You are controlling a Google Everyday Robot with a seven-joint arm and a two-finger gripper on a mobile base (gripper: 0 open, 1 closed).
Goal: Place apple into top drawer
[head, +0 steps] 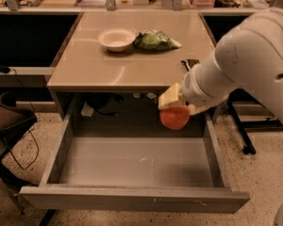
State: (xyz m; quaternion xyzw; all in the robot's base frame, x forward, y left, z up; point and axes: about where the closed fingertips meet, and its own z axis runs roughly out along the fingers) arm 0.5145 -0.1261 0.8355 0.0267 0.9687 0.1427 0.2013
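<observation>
Apple (pixel 174 118) hangs in the air, clamped between the two yellowish fingers (pixel 168 98) of the gripper (pixel 181 106), which closes on its upper half so that the fruit's lower half stays free underneath. The gripper sits just below the front edge of the table (pixel 132 67), toward that edge's right end, and above the rear right part of the top drawer (pixel 132 200). The drawer is pulled fully out, its bare grey floor exposed and its front panel nearest the camera, which gives a wide landing area. The apple is clear of the drawer floor and of the right side wall, not touching either. The white arm (pixel 245 65) reaches in from the right, keeping the drawer opening unobstructed. A white bowl (pixel 117 38) and a green bag (pixel 155 40) rest side by side near the rear edge of the table, well apart from the gripper and not involved. Judged from this position, the carrying step is nearly complete; what remains is to lower the apple close to the drawer floor before releasing it, since a round fruit dropped from height is likely to roll.
</observation>
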